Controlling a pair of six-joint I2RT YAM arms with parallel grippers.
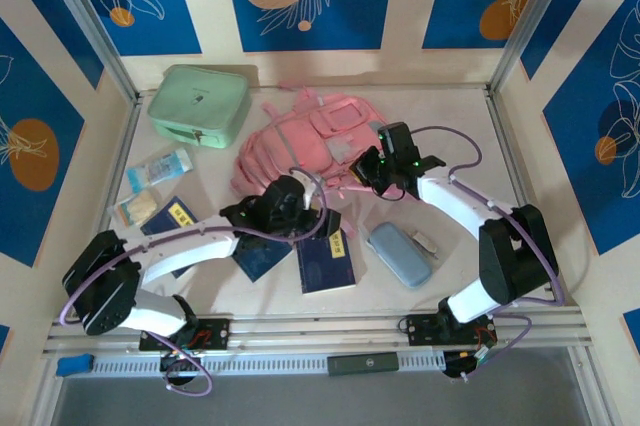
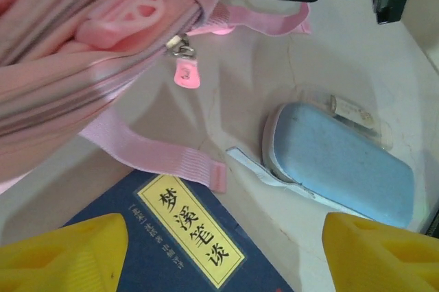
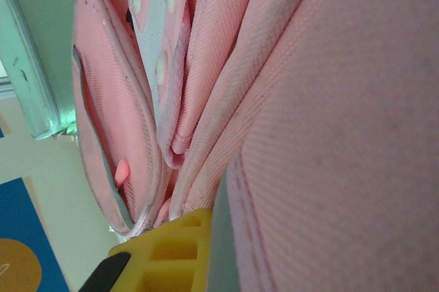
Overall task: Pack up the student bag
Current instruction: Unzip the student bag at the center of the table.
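woven cloth student bag (image 3: 309, 100), matt pencil case (image 2: 343, 162)

In your left wrist view, at the lower left of the frame, the dark blue book (image 2: 130, 254) carries a yellow label (image 2: 192, 229). Its black characters read 梦溪笔谈, running diagonally down the cover. A smaller bracketed line sits along the label's left edge, too small for you to read. In the top view, near mid-frame, the same yellow label (image 1: 337, 242) shows on the blue book (image 1: 325, 268), its print too small to make out.
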